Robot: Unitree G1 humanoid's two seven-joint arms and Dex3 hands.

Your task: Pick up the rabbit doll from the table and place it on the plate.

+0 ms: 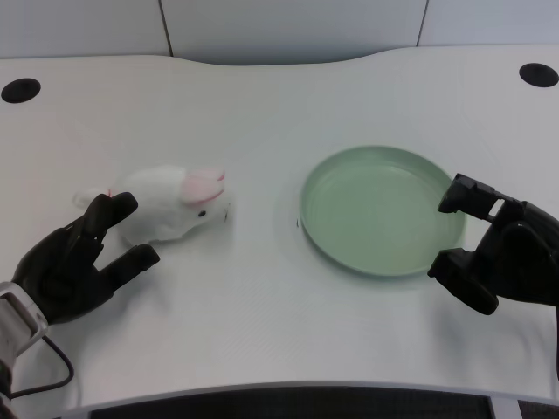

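Observation:
A white rabbit doll (166,203) with pink ears lies on its side on the table's left half, head pointing right. My left hand (77,259) sits just below and to the left of it, fingers spread, the upper fingertips reaching the doll's back end; nothing is in its grasp. The pale green plate (382,209) stands to the right of centre and holds nothing. A gap of bare table separates doll and plate.
My right hand (498,253) hovers at the plate's lower right rim. Two round cable holes, the left cable hole (20,89) and the right cable hole (538,74), sit in the far corners. The table's front edge (279,391) runs along the bottom.

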